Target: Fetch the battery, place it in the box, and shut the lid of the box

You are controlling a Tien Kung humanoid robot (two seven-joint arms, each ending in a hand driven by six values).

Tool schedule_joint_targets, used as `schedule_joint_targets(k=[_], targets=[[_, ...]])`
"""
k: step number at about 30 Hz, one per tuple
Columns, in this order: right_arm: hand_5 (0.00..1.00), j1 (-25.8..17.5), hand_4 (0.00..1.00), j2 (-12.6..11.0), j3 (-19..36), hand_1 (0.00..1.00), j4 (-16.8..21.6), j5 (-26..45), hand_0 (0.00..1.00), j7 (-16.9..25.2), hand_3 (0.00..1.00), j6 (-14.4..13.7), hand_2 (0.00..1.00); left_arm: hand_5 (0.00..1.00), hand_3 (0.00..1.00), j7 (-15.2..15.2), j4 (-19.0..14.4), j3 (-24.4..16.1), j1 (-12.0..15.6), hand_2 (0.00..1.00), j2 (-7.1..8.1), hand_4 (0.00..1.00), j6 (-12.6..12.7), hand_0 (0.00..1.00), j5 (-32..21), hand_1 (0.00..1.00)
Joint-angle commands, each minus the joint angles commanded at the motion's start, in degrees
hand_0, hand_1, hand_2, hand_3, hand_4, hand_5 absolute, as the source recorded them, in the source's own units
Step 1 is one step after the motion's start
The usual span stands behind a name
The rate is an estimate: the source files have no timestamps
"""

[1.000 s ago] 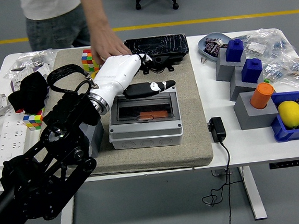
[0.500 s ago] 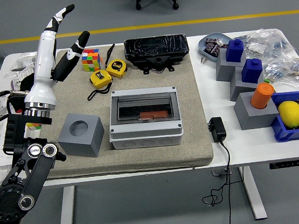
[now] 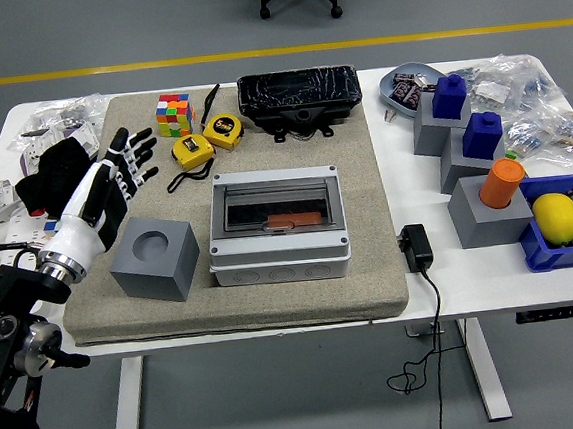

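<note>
The grey box (image 3: 277, 225) stands in the middle of the grey mat (image 3: 372, 277). Its clear lid is shut, and an orange battery (image 3: 295, 220) shows inside through the lid. My left hand (image 3: 113, 184) is over the mat's left edge, left of the box and above the grey block (image 3: 155, 257). Its fingers are spread and it holds nothing. The tip of my right hand just shows at the bottom right corner.
On the mat behind the box are two yellow tape measures (image 3: 207, 139), a colour cube (image 3: 173, 115) and a black tray (image 3: 299, 92). A black adapter (image 3: 416, 246) lies right of the mat. Grey stands with blue and orange pieces (image 3: 478, 163) and a lemon (image 3: 556, 217) are at the right.
My left hand has come off the box lid, swung up and left, and come down over the mat's left edge. The person's hand at the far side has gone from view.
</note>
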Motion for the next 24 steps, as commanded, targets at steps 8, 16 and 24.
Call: schedule_joint_targets(k=[8, 16, 24], targets=[[0.998, -0.2, 0.998, 0.2, 0.0, 0.787, 0.0, -0.2, 0.878, -0.2, 0.791, 0.0, 0.761, 0.998, 0.834, -3.8, -1.2, -1.8, 0.6, 0.851, -0.84, 0.998, 3.2, 0.832, 1.3, 0.877], [0.998, -0.4, 0.998, 0.4, 0.2, 0.787, 0.0, -0.4, 0.879, -0.1, 0.791, 0.0, 0.762, 0.998, 0.799, -9.2, -0.5, -1.9, 0.4, 0.954, -1.35, 0.998, 8.3, 0.998, -0.8, 0.998], [0.998, -0.5, 0.998, 0.6, 0.5, 0.787, 0.0, -0.5, 0.879, -0.1, 0.791, -0.1, 0.762, 0.998, 0.917, -12.9, 1.9, -2.4, 0.5, 0.988, -1.78, 0.998, 8.0, 0.998, -6.2, 0.998]])
